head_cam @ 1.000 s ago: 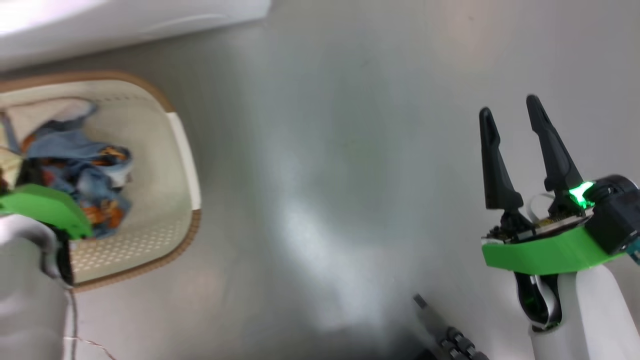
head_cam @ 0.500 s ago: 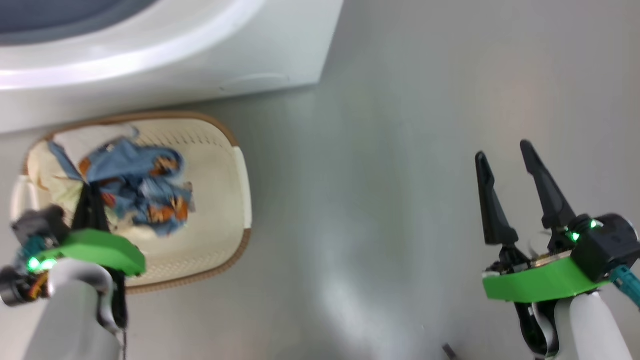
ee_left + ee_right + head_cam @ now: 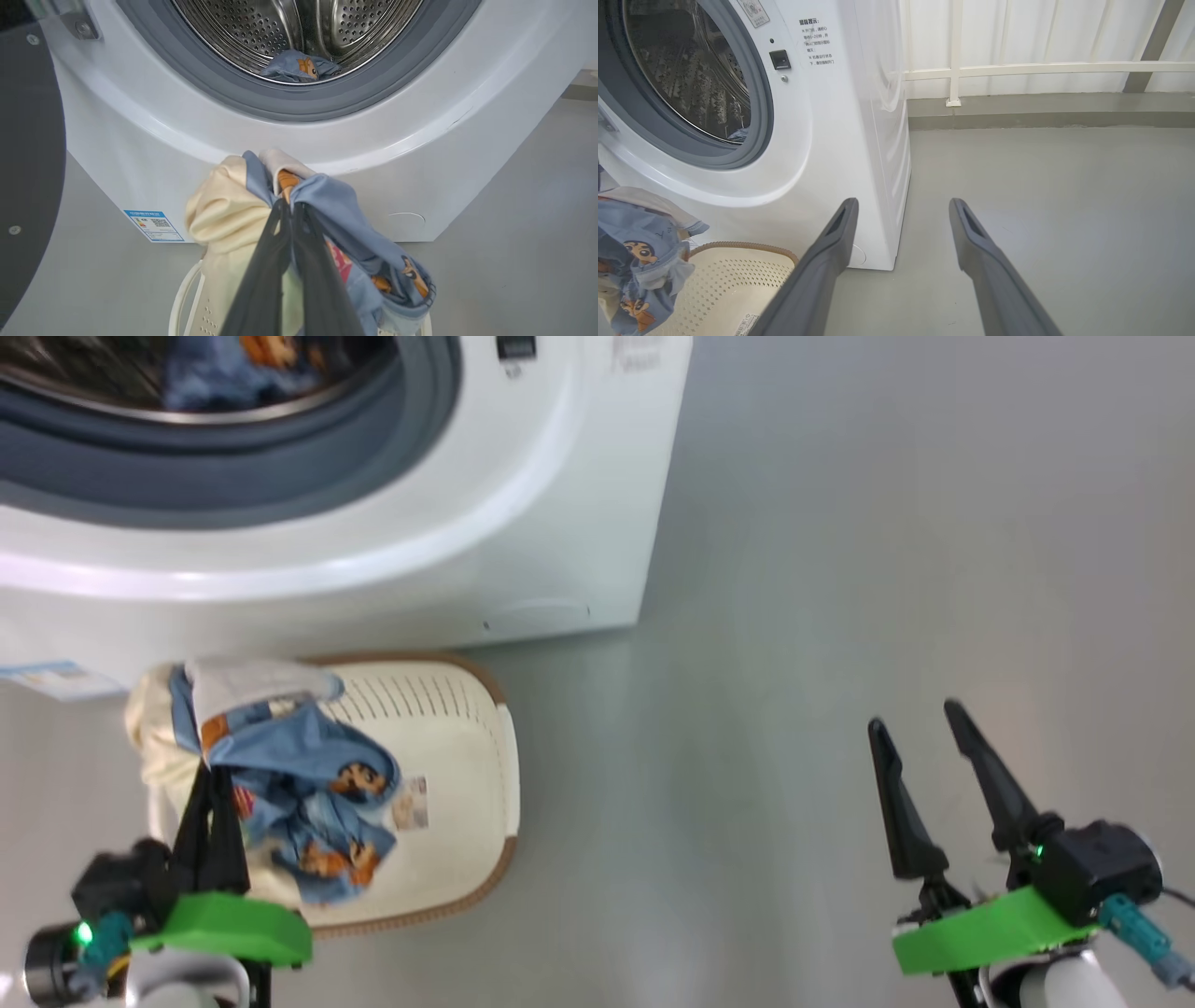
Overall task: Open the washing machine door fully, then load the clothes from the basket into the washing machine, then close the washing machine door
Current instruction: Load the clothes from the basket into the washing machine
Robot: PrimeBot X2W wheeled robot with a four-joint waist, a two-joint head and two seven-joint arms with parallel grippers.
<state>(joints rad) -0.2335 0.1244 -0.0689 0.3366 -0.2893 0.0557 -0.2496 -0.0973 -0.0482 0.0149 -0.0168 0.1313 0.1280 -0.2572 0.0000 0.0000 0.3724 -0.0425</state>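
1. While the left gripper (image 3: 210, 782) is closed tight on the clothes (image 3: 308, 784), the bundle of light blue printed cloth and one cream piece hangs from its fingertips over the left part of the basket (image 3: 467, 728).
2. The basket stands on the floor (image 3: 794, 616), just in front of the lower front edge of the washing machine (image 3: 560, 523). Its back rim is very near the white panel, but whether the two touch cannot be told.
3. In the left wrist view, the washing machine door (image 3: 28, 140) is swung open to the left. Its dark face stands along the left edge of that view, beside the metal hinge (image 3: 77, 23), so the round mouth is not blocked.
4. Above the held bundle, the grey gasket (image 3: 233, 93) rings the steel drum (image 3: 280, 28). One blue garment (image 3: 299, 67) lies at the bottom of the drum, just behind the gasket lip.
5. The right gripper (image 3: 915, 721) has its two fingers spread apart and holds nothing. It hangs over bare floor, well apart from the basket and from the right corner of the machine.
6. To the right of the machine, the right wrist view shows open grey floor that runs back to a low kerb (image 3: 1041, 112) under a white railing (image 3: 1017, 70).
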